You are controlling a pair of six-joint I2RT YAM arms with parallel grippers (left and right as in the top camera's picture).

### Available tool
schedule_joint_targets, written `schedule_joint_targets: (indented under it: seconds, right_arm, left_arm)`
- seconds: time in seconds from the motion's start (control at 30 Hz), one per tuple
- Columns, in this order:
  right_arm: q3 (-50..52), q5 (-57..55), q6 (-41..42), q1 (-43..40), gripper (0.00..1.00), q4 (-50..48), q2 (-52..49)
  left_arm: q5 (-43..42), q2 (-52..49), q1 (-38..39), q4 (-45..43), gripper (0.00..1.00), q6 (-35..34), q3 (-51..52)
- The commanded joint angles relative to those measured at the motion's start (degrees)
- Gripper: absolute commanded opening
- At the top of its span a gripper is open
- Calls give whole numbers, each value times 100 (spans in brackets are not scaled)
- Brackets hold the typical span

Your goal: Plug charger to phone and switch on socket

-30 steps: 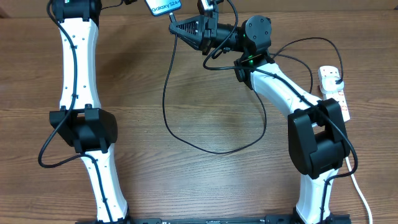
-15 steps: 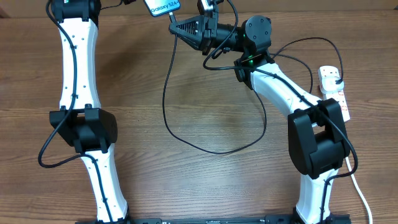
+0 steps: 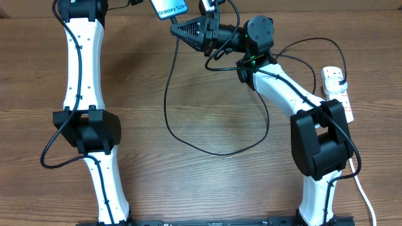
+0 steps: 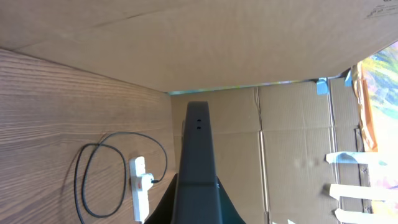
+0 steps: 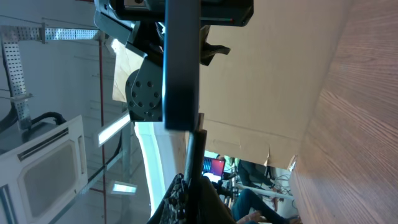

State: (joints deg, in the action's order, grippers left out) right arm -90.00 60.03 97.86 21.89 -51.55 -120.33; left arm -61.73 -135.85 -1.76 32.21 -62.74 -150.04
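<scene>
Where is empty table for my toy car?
Bare wood: between the white left arm and the thin black cable loop, and in front of that loop. Crowded: far edge around the blue-screened phone, right side by the white power strip.

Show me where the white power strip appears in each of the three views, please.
Overhead: power strip at the right edge, about mid-height.
Left wrist: power strip low, left of centre.
Right wrist: not in view.
Shared landmark: the black charger cable plugged into it.

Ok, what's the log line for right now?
left gripper: shut on phone | right gripper: shut on charger, tip at phone's edge | socket: untouched
</scene>
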Motion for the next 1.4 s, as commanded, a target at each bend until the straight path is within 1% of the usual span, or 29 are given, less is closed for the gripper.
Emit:
schedule_joint_targets:
  seconds: [0.0, 0.67, 0.93, 1.23, 1.37]
  right_arm:
    - [-83, -81, -44, 26, 4, -66, 74]
    - [-83, -42, -57, 26, 4, -66, 74]
    - [-83, -42, -57, 26, 4, -66, 74]
    - [-83, -44, -57, 26, 4, -66, 74]
    - [-83, -44, -57, 26, 4, -66, 74]
  left_arm:
    - [61, 203, -122, 11, 4, 212, -96]
    - [-44, 203, -39, 15, 4, 181, -96]
    - [26, 203, -66, 15, 4, -74, -96]
    - [83, 203, -94, 17, 4, -79, -96]
    - [79, 203, -94, 20, 4, -181, -96]
